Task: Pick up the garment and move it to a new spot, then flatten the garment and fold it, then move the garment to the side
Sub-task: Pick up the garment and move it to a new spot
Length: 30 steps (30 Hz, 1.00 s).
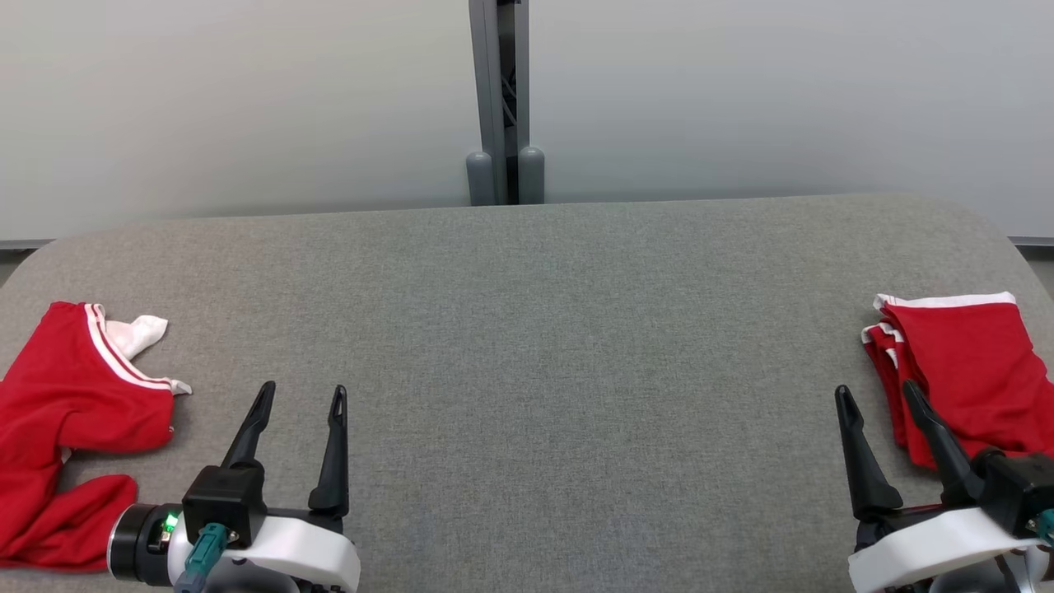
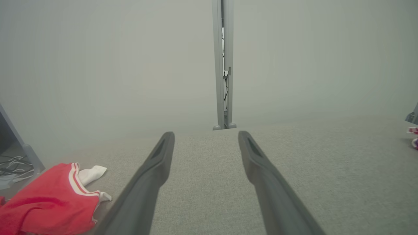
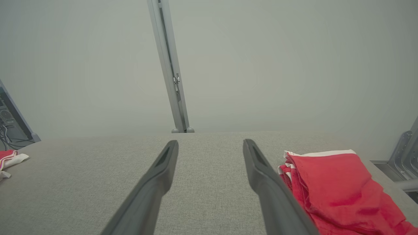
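With left gripper (image 1: 303,387) and right gripper (image 1: 875,389) both spread wide and clasping nothing, hovering low over the near edge of the grey table (image 1: 535,371). Finding the garment (image 1: 74,395) lying crumpled at the near left, just left of the left gripper and not touching it. Judging the pick-up as not yet begun. Advising: swinging left, pinching a raised fold beside the striped trim, lifting fully clear before carrying toward the bare middle. Steering well away from the folded red stack (image 1: 963,362) at the right.
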### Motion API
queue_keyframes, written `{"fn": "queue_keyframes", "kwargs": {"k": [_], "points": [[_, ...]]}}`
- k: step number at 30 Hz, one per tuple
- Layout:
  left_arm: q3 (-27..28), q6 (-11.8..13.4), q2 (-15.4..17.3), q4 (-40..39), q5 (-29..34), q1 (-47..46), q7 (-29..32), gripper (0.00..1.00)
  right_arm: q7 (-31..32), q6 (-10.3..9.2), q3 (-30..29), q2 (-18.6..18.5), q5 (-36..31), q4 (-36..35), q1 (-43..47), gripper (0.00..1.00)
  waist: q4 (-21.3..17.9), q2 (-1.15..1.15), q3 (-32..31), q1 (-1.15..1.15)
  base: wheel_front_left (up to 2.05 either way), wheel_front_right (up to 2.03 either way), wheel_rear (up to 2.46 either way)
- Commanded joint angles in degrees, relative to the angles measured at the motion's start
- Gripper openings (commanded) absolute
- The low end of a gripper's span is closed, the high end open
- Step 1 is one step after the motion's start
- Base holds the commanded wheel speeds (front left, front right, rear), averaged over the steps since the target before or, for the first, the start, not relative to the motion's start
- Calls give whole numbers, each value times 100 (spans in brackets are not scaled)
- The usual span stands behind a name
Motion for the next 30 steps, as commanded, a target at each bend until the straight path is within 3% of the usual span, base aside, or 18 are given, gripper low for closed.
{"fn": "queue_keyframes", "kwargs": {"k": [1, 30], "points": [[17, 48, 29, -44, -23, 57, 4, 100, 34, 2, -18, 1, -32, -55, 86, 100, 17, 0, 7, 0, 0, 0, 0], [-71, 100, 10, -83, -166, -146, -106, 100, 62, 2, -76, 28, 10, -75, 118, 100, 207, 0, 38, 0, 0, 0, 0]]}}
